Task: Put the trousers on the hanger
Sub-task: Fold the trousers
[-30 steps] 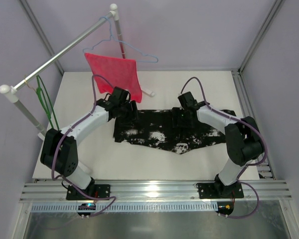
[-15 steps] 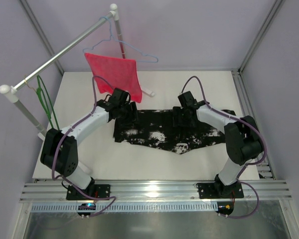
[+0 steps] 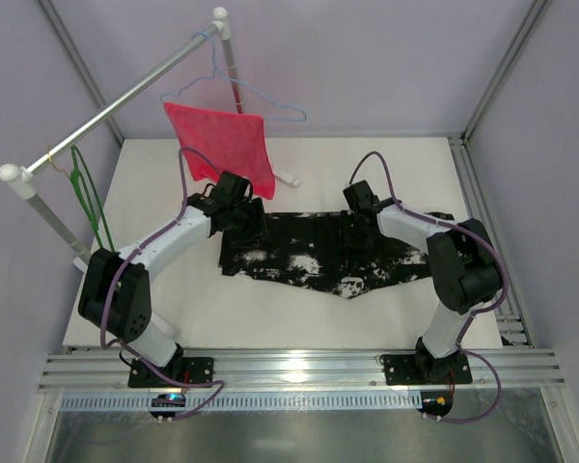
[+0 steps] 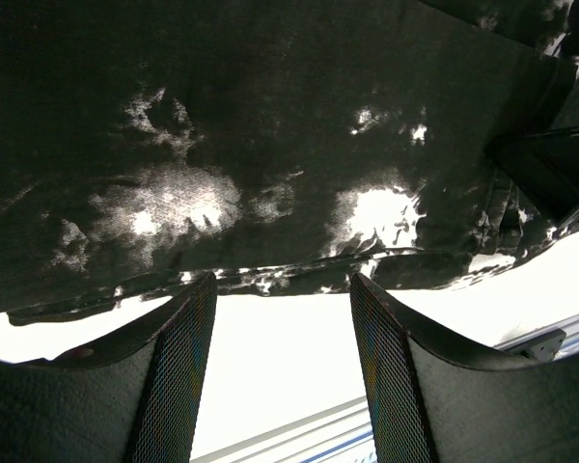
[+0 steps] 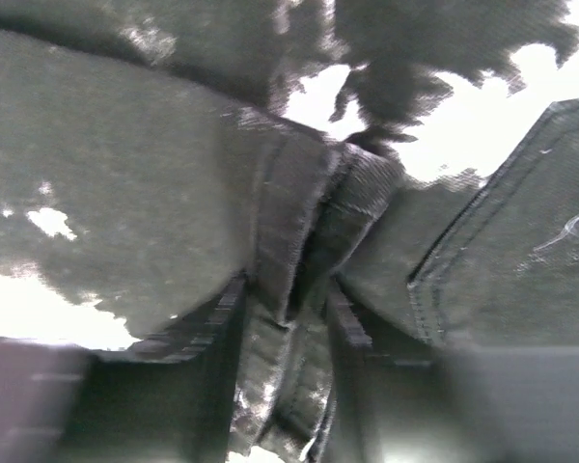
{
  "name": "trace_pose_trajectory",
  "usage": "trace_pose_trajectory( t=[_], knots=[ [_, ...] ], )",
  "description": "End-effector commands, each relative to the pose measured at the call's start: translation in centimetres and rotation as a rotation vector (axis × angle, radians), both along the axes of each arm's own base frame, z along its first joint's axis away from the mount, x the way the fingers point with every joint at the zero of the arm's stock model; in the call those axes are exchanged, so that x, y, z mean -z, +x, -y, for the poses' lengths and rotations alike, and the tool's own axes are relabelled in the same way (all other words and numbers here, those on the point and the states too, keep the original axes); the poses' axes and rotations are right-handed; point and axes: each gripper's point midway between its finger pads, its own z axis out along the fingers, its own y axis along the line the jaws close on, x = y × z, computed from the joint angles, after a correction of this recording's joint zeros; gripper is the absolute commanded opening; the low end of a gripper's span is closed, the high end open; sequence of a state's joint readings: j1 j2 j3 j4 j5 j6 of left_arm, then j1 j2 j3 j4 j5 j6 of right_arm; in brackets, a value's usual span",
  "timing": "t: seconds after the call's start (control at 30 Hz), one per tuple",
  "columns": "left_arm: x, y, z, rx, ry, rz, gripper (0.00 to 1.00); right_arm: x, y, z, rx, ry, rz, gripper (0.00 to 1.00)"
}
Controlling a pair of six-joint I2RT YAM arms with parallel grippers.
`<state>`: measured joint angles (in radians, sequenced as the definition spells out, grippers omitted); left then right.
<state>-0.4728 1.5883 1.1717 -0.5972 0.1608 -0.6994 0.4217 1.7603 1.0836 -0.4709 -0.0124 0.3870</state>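
Note:
The black trousers (image 3: 318, 256) with white splotches lie flat across the middle of the table. My left gripper (image 3: 247, 222) is at their far left edge. In the left wrist view it (image 4: 282, 282) is open, with bare white table between the mesh fingers (image 4: 179, 371) and the trousers' edge (image 4: 270, 193) just past the tips. My right gripper (image 3: 355, 230) is over the middle of the trousers. In the right wrist view it (image 5: 288, 294) is closing on a bunched fold of the trousers (image 5: 299, 222). The green hanger (image 3: 89, 198) hangs from the rail at the left, away from both grippers.
A red mesh cloth (image 3: 222, 140) hangs on a pale blue wire hanger (image 3: 270, 101) from the slanted white rail (image 3: 116, 106) at the back left. The rail's posts (image 3: 53, 227) stand on the table's left side. The aluminium frame rail (image 3: 299, 371) runs along the near edge.
My right wrist has shifted slightly over the middle of the trousers. The left arm and the trousers look unchanged.

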Motion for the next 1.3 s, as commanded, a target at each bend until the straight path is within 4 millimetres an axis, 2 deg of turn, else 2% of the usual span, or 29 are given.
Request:
trace_pose_trajectory(
  t=[0.0, 0.03, 0.07, 0.17, 0.33, 0.43, 0.47, 0.57, 0.6, 0.63, 0.7, 0.83, 0.93, 1.07, 1.1, 1.27],
  knots=[
    [-1.1, 0.3, 0.0, -0.009, -0.008, 0.026, 0.58, -0.9, 0.5, -1.6, -0.039, 0.059, 0.017, 0.32],
    [-1.1, 0.4, -0.1, -0.011, -0.007, 0.028, 0.58, -1.3, 0.5, -1.7, -0.042, 0.061, 0.02, 0.26],
    [-1.3, 0.5, -0.1, -0.014, -0.007, 0.029, 0.58, -1.9, 0.7, -1.7, -0.042, 0.061, 0.022, 0.16],
    [-1.6, 0.7, 0.0, -0.019, -0.009, 0.037, 0.58, -3.9, 1.0, -2.0, -0.049, 0.073, 0.045, 0.05],
    [-2.4, 1.5, -1.7, -0.032, 0.081, 0.09, 0.6, -8.5, 1.0, -3.0, -0.074, 0.133, 0.107, 0.04],
    [-3.6, 1.7, -2.2, -0.025, 0.109, 0.121, 0.63, -10.1, 0.4, -1.7, -0.054, 0.087, 0.098, 0.04],
    [-4.0, 1.6, -2.3, -0.011, 0.115, 0.132, 0.63, -11.2, 0.7, -1.5, -0.055, 0.08, 0.118, 0.04],
    [-4.9, 1.8, -3.1, -0.024, 0.148, 0.158, 0.67, -12.4, 0.7, -1.3, -0.076, 0.075, 0.107, 0.05],
    [-4.9, 1.8, -3.2, -0.022, 0.152, 0.161, 0.67, -12.5, 0.7, -1.4, -0.076, 0.073, 0.104, 0.07],
    [-4.9, 1.8, -3.2, -0.022, 0.157, 0.16, 0.67, -12.4, 0.7, -1.5, -0.078, 0.078, 0.1, 0.13],
    [-4.6, 1.7, -3.3, -0.024, 0.162, 0.148, 0.67, -11.3, 0.8, -1.7, -0.068, 0.079, 0.073, 0.17],
    [-3.4, 1.3, -3.1, -0.016, 0.156, 0.117, 0.67, -8.2, 0.9, -2.0, -0.072, 0.079, 0.031, 0.18],
    [-1.6, 1.1, -3.7, -0.028, 0.192, 0.075, 0.67, -6.4, 1.3, -2.2, -0.077, 0.07, 0.02, 0.18],
    [1.9, 1.2, -6.8, -0.122, 0.329, -0.004, 0.66, -4.6, 2.1, -2.4, -0.084, 0.054, 0.007, 0.23],
    [3.3, 1.1, -8.3, -0.154, 0.403, -0.028, 0.66, -4.4, 2.2, -2.5, -0.088, 0.051, 0.005, 0.25],
    [5.4, 1.5, -11.8, -0.247, 0.488, -0.07, 0.66, -3.5, 3.3, -2.7, -0.108, 0.044, 0.002, 0.36]
  ],
)
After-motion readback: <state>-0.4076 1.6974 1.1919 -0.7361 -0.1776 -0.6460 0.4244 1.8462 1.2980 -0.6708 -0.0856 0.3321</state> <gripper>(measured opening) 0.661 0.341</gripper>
